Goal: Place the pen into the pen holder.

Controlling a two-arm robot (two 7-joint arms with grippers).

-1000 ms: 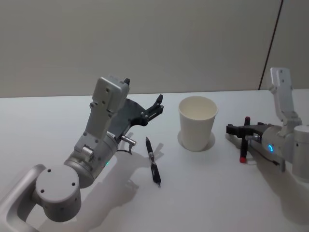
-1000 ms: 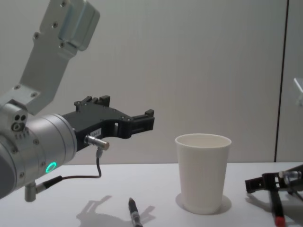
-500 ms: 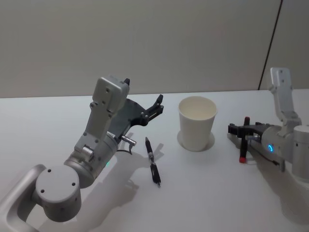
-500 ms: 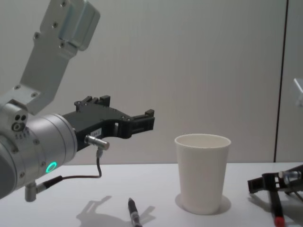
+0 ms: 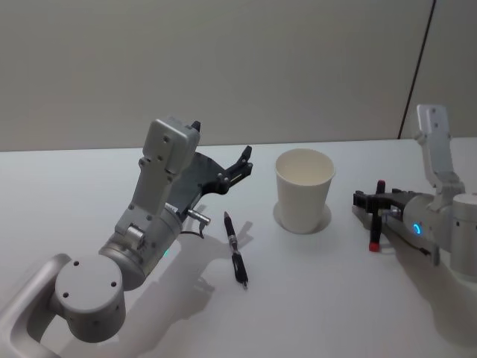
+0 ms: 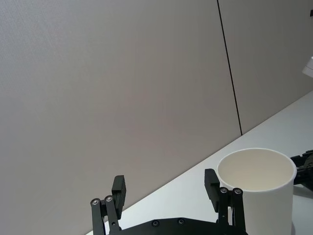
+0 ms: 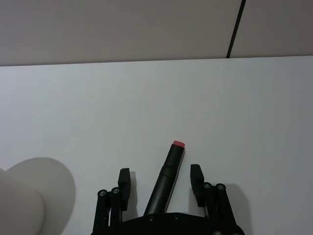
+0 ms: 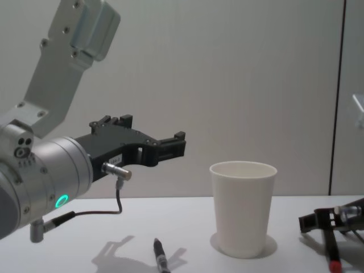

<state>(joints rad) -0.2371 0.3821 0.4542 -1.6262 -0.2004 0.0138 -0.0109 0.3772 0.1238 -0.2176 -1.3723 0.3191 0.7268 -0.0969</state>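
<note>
Clearly the work sits on the robot's right side, where the right gripper (image 7: 160, 175) is low over the tabletop (image 5: 89, 194) with its jaws spread apart and nothing clamped. The red-ended pen (image 5: 375, 230) lies between the two fingers (image 7: 124, 182), running the same way they point. The right wrist view shows a gap between the barrel and each finger, so the pen is straddled, not held. It rests to the right of the pen holder (image 5: 304, 195), near it but not touching. The holder stands upright and looks empty from the head view.

The left gripper (image 6: 165, 187) is raised above the tabletop to the left of the holder, its jaws likewise released and holding nothing. A second, black pen (image 5: 235, 248) lies flat on the tabletop below and in front of it.

The red-ended pen should handle as a light, stiff, slim rod with a smooth round barrel that is likely to roll or twist under a glancing touch. The best hold is probably across the dark barrel near its middle, square to its length, so it neither pivots nor droops when lifted. The paper holder is light and easily tipped, so the pen ought to go in end first from above the rim, not pushed against the wall.
</note>
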